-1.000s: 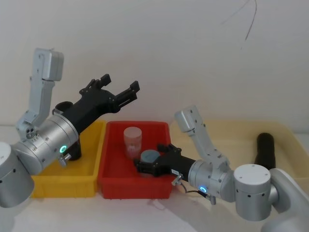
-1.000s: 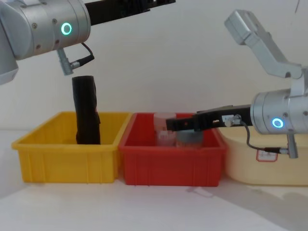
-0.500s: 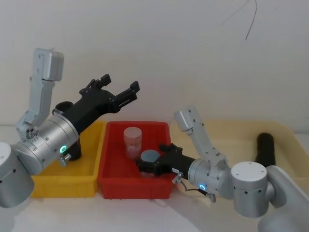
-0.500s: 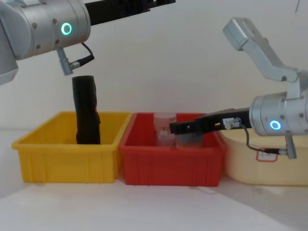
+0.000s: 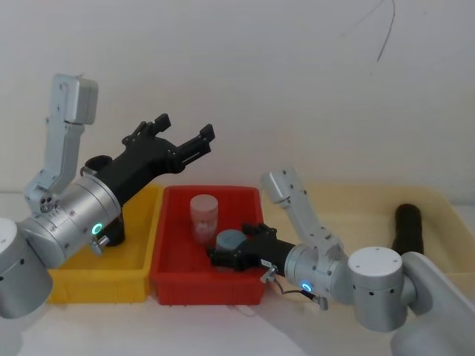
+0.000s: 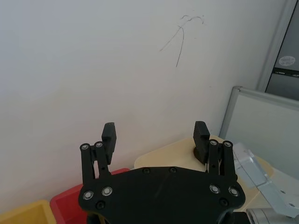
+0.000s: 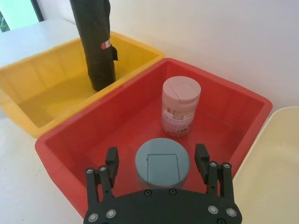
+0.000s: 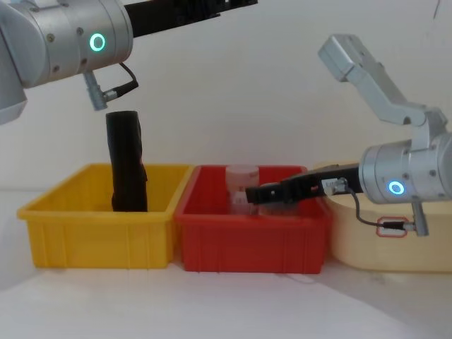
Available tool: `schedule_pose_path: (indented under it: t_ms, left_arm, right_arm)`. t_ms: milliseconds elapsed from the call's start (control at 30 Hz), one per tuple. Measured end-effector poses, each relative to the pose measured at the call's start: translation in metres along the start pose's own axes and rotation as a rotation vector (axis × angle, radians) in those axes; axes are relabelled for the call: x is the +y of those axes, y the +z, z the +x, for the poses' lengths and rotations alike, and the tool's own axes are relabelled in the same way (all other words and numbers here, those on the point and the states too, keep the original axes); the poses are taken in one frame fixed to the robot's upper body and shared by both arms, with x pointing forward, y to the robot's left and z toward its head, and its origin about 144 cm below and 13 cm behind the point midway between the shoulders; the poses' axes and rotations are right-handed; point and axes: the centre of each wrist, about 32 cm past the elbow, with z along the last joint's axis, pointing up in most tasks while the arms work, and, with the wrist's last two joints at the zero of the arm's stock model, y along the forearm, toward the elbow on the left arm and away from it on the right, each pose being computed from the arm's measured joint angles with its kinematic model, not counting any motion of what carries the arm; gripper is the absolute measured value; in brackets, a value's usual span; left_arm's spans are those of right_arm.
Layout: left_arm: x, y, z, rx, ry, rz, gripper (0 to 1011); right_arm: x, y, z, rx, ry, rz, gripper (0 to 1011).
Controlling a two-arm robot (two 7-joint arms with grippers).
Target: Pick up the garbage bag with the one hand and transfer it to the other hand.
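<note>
Nearest us, our right gripper [image 7: 156,161] reaches low into the red bin [image 5: 172,278], fingers spread either side of a blue-lidded jar [image 7: 163,165]. Farther back, a black roll [image 8: 126,161] stands upright in the yellow bin [image 8: 92,236]. Our left gripper [image 5: 185,133] hangs open above the bins.

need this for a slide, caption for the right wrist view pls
Open right gripper straddling a blue-lidded jar in the red bin; black roll upright in the yellow bin.
</note>
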Motion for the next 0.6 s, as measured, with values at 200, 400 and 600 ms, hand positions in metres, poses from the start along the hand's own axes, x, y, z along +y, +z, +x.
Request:
schedule_pose_path:
  t_ms: [200,400,600]
  left_arm:
    - [0.0000,0.0000,0.0000,0.000,0.000,0.000,1000]
    - [0.0000,0.0000,0.0000,0.000,0.000,0.000,1000]
    - [0.0000,0.0000,0.0000,0.000,0.000,0.000,1000]
  right_arm:
    - [0.0014,-0.0010,-0.0002,-0.010,0.000,-0.013,1000]
    - [0.0021,-0.0020,-0.0003,-0.018,-0.003,-0.023,978]
    - [0.0021,-0.0024,-0.0005,-0.024,-0.010,-0.028,865]
